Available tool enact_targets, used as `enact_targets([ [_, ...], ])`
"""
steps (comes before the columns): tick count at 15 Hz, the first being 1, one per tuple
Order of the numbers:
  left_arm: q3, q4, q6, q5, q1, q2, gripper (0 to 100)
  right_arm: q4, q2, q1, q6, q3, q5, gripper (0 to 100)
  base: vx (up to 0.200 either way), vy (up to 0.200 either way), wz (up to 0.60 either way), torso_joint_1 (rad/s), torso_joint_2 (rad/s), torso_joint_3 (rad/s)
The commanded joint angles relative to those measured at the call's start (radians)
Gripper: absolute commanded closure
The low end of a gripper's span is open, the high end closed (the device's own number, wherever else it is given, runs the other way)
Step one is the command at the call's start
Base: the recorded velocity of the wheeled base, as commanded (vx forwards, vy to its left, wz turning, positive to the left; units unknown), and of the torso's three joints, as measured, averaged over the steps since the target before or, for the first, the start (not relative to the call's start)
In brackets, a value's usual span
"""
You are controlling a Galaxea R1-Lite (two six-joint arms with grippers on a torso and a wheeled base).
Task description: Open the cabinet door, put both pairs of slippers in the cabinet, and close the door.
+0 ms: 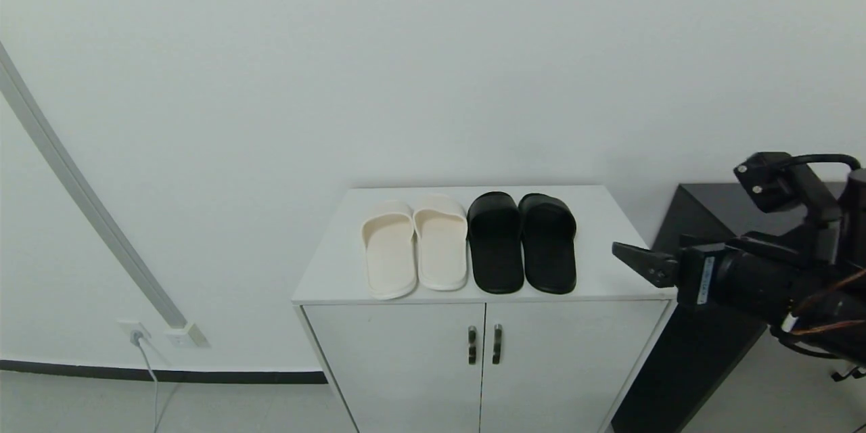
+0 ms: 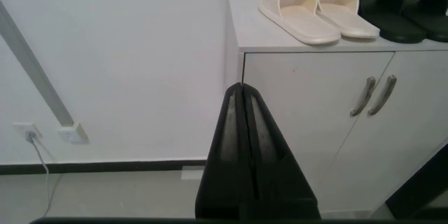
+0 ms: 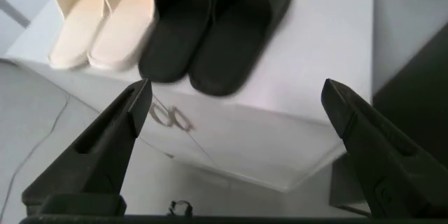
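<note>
A: Jaw state?

B: Left gripper (image 2: pixel 242 87): jaws clenched flat together, nothing between them. Right gripper (image 3: pixel 236 87): jaws released, spread wide, empty.

A: Where are they relative to the cabinet (image 1: pixel 406 365)?

B: The left one is off the cabinet's left front corner, above top level. In its wrist view the tip lines up with that corner edge, but it doesn't touch. The right one is just off the cabinet's right front corner, at about top height, tips aimed toward the cabinet.

A: Slippers?

B: Both pairs are on the cabinet top. The white slippers (image 1: pixel 414 247) are on its left-centre part and the black slippers (image 1: pixel 522 242) on its right-centre part. The pairs are side by side, straps toward the wall and heels at the cabinet's front edge. From the right wrist camera the black pair sits framed between the spread jaws, but well beyond them.

A: Doors?

B: Both cabinet doors are shut. The two dark handles (image 1: pixel 484 344) are upright, side by side at the centre seam, untouched.

A: Anything else?

B: A black unit (image 1: pixel 703 216) butts against the cabinet's right side. A wall socket (image 1: pixel 135 333) with a plugged cable is low on the wall left of the cabinet. A grey cable duct (image 1: pixel 81 196) runs diagonally above it.
</note>
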Motion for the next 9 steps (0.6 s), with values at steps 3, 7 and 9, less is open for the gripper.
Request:
enact_targets([
  [3, 0.0, 0.0, -0.006, 0.001, 0.0, 0.0, 100, -0.007, 0.287, 0.11, 0.049, -0.244, -0.145, 0, 0.0, 0.0, 0.0, 0.0, 0.0, 0.0],
  [7, 0.0, 0.0, -0.006, 0.001, 0.0, 0.0, 100, -0.007, 0.456, 0.151, 0.062, -0.376, -0.312, 0, 0.0, 0.0, 0.0, 0.0, 0.0, 0.0],
  [9, 0.0, 0.0, -0.006, 0.001, 0.0, 0.002, 100, -0.009, 0.531, 0.153, 0.076, -0.436, -0.346, 0, 0.0, 0.0, 0.0, 0.0, 0.0, 0.0],
])
